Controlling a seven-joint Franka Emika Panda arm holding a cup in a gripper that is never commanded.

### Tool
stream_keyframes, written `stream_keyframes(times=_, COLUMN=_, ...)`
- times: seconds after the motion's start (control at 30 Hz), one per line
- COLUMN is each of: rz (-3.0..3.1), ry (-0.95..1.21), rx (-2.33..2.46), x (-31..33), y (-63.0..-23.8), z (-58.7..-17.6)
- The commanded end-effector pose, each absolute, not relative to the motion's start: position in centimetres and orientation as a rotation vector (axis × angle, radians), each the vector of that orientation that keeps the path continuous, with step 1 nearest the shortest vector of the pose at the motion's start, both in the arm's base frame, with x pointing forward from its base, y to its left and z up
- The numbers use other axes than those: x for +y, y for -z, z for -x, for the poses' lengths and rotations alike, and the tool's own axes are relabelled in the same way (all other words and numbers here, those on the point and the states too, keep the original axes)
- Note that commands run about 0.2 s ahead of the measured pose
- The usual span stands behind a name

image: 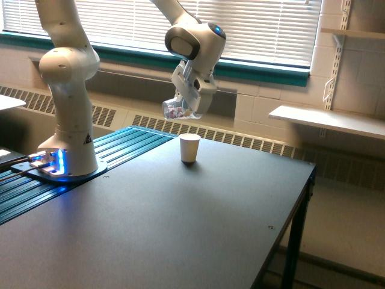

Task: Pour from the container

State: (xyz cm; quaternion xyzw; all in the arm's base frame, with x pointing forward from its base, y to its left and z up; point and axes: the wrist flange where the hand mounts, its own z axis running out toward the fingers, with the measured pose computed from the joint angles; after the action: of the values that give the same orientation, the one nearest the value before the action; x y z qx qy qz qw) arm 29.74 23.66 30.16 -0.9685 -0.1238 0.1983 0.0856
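- A lab or institutional room
- Robot arm (66, 90) bolted to a black bench (180, 223)
- Block wall (355, 78), blinds (271, 30), bracket shelves (328, 120)

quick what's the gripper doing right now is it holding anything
Gripper: closed on the clear glass mug, held tilted in the air above the white paper cup.

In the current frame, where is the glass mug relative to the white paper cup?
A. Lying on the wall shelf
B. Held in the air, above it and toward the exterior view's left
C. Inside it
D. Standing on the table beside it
B: the claw holds the glass mug tilted in the air, above the white paper cup and toward the exterior view's left.
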Motion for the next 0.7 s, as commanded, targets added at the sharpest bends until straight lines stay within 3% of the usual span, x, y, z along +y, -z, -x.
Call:
stream_keyframes(times=0.03, rz=2.887, ry=-0.646, rx=-0.346, x=23.3, y=-29.1, z=-29.6)
stream_keyframes(times=0.7, rz=2.943, ry=-0.856, rx=-0.173, x=22.3, y=-27.1, z=-29.0)
